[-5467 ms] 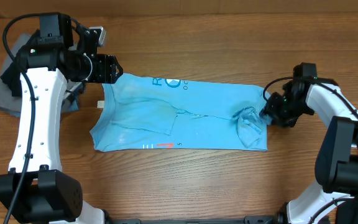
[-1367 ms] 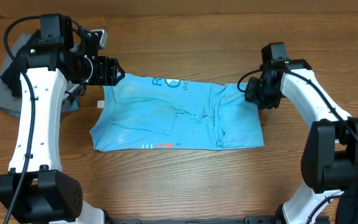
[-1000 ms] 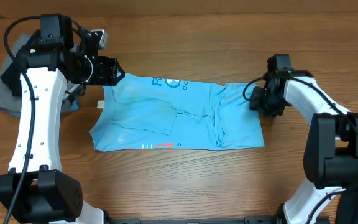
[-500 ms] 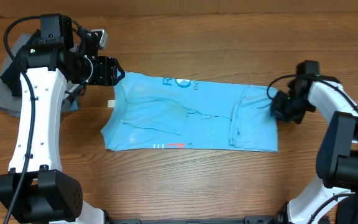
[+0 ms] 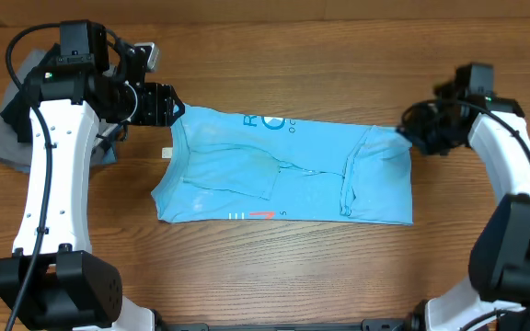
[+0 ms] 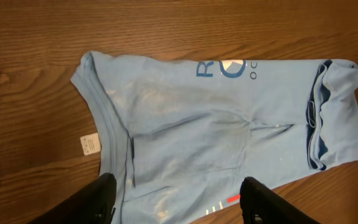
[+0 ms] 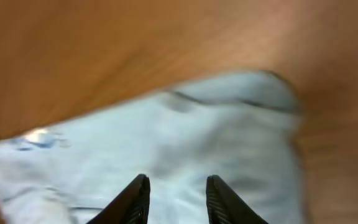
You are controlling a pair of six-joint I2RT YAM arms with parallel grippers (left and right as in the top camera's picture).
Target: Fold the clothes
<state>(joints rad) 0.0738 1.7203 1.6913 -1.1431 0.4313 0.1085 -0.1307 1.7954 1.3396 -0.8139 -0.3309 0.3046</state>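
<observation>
Light blue T-shirt (image 5: 283,175) spread flat on the tabletop (image 5: 293,55), long axis running straight from one tool to the other. From overhead: left tool (image 5: 159,103) just off the collar-end far corner, small white tag (image 5: 166,153) lying on bare wood just beside that end; right tool (image 5: 412,138) at the opposite far corner, raised clear above the cloth edge; a raised crease across the shirt on the right tool's side; grey and black garments (image 5: 7,138) behind the left arm, well apart from the shirt. From the left wrist: left tool (image 6: 178,180) released, fingers wide apart with nothing between them, shirt (image 6: 216,124) below and stretching ahead of it, tag (image 6: 89,144) off to one side of the collar. From the right wrist, badly blurred: right tool (image 7: 176,183) with fingers partly parted, shirt (image 7: 166,137) directly ahead and beneath, rounded corner beyond; free of the cloth. Likely next: a grip at each far corner, each arm nearest to its own end, then a fold across the short way.
</observation>
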